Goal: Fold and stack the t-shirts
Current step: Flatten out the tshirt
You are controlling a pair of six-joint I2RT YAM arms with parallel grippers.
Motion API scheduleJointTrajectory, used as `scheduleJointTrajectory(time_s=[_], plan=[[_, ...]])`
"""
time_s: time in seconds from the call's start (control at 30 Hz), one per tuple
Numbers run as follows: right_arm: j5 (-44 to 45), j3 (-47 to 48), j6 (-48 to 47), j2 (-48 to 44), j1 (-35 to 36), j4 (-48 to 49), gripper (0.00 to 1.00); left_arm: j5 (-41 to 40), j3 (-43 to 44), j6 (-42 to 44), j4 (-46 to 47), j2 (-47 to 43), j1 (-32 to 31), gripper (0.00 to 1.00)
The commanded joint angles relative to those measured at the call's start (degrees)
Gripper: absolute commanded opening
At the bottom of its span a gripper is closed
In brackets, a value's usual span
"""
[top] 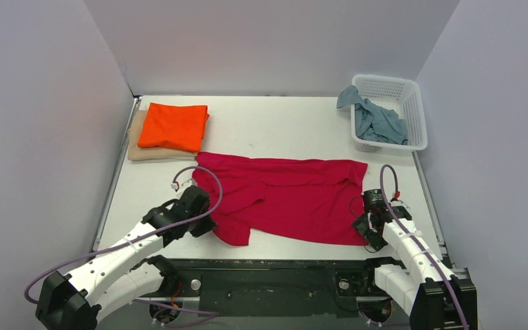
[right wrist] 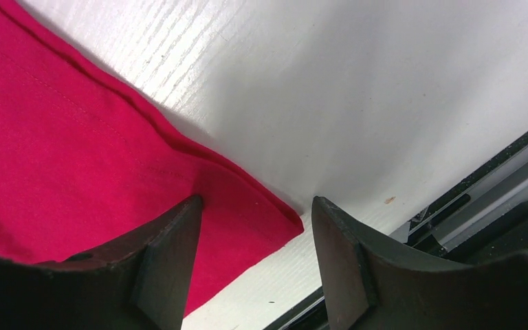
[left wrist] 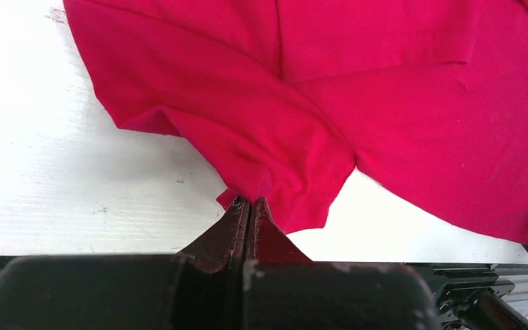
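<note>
- Top external view: white lattice basket [top: 418, 103] holds a crumpled grey-blue t-shirt [top: 379, 122].
- Crimson t-shirt [top: 295, 196] lies spread left of the basket.
- Left gripper [left wrist: 249, 204] pinches its edge; right gripper [right wrist: 256, 201] has jaws spread astride its corner.

Crimson shirt [top: 295, 199], orange shirt [top: 173, 127], beige shirt [top: 141, 152], grey-blue shirt [top: 378, 122], white basket [top: 418, 103].

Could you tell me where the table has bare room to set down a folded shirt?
The widest bare patch of white table lies at the back, between the folded bright orange t-shirt and the white plastic lattice basket. A narrower strip runs along the left edge. The spread crimson red t-shirt crowds the near middle.
</note>
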Motion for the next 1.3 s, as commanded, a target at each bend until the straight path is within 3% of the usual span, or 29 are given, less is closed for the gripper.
scheduleJointTrajectory(time_s=[0.0, 0.43, 0.67, 0.9, 1.1, 1.27], plan=[[-1.6, -1.8, 1.3, 3.0, -0.4, 1.5, 0.53, -0.1, 1.2, 1.2, 1.2, -1.6, 1.4, 0.0], [-8.3, -3.4, 3.6, 7.3, -0.1, 7.5, 0.38, 0.2, -1.0, 1.2, 1.8, -2.9, 3.2, 0.0], [-10.0, -2.4, 3.5, 8.7, 0.6, 9.5, 0.01, 0.3, -0.3, 2.1, 1.9, -2.5, 4.5, 0.0], [-7.7, 5.0, -2.2, -0.9, 0.8, 4.9, 0.0, -2.0, 4.1, 5.3, 2.8, -2.4, 5.5, 0.0], [-5.3, 21.0, -7.6, -8.3, 0.6, -0.1, 0.0, -10.8, 18.8, 11.9, 1.8, -3.0, 5.8, 0.0], [-4.1, 32.5, -8.7, -8.6, 0.1, -1.5, 0.0, -18.9, 32.1, 19.7, 4.4, -2.8, 6.3, 0.0]])
